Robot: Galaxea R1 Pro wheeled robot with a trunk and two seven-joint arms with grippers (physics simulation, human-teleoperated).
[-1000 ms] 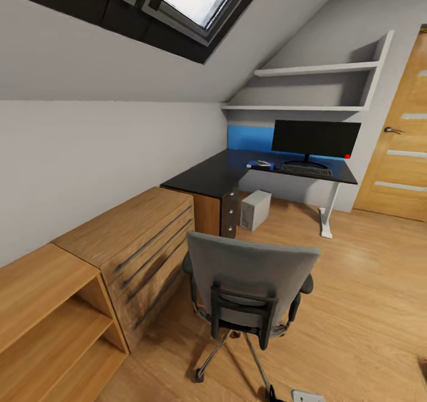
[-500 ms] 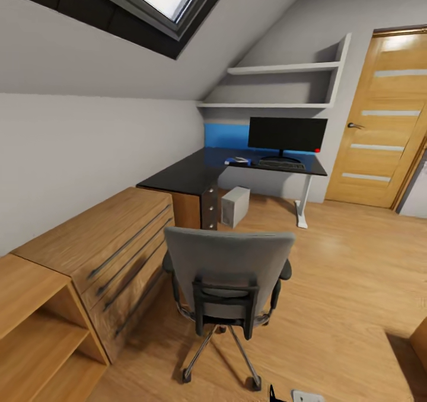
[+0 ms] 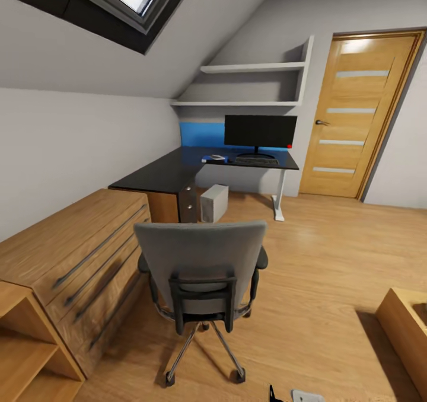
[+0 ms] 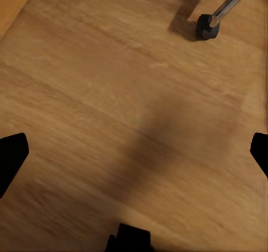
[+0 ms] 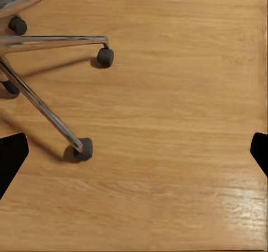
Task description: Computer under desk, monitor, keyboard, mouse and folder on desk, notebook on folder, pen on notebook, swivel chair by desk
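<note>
The grey swivel chair (image 3: 201,265) stands on the floor close in front of me, its back toward me. Beyond it is the black L-shaped desk (image 3: 160,176). On the desk's far end stand the wide black monitor (image 3: 260,131) and, before it, the keyboard (image 3: 256,160). Left of the keyboard lies the blue folder (image 3: 212,159) with something small and pale on it. Mouse and pen are too small to make out. The grey computer (image 3: 213,203) sits under the desk. My left gripper (image 4: 134,154) and right gripper (image 5: 134,154) hang open over bare floor.
A wooden drawer cabinet (image 3: 77,254) runs along the left wall. A wooden door (image 3: 356,114) is at the far right and white shelves (image 3: 249,85) hang above the desk. A low wooden box (image 3: 409,325) sits at right. The chair's casters (image 4: 206,26) and chrome legs (image 5: 50,68) are near both grippers.
The whole head view has shifted left, so the camera has turned right: the door and the wooden box have come further into view. The room's things have not moved.
</note>
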